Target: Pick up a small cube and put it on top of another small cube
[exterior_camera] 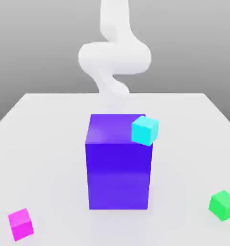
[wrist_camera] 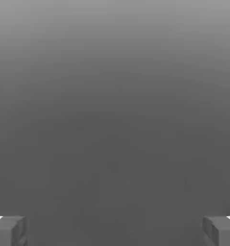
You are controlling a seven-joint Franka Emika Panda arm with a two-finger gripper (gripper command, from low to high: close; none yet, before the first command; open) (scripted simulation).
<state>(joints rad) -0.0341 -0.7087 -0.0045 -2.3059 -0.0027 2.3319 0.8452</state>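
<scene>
Grey shading is forming the background [exterior_camera: 40, 48] behind a pale tabletop [exterior_camera: 44, 158]. On this surface, 1 blue block [exterior_camera: 119, 175] is standing upright near the centre of the exterior view. The magenta cube [exterior_camera: 21, 225] is resting on the tabletop at the exterior view's lower left, well apart from the block. 1 green cube [exterior_camera: 223, 205] is resting at the lower right, its outer corner reaching the picture edge. 1 cyan cube [exterior_camera: 145, 130] is covering the block's near upper right corner; whether the 2 are touching is remaining unclear. The white arm [exterior_camera: 114, 57] is extending beyond the top edge, and its lower end is blending into the pale tabletop. In the hand view, the gripper [wrist_camera: 115, 231] is holding its 2 jaws wide apart, with bare space lying between them; both are being cut off by the picture edges.
</scene>
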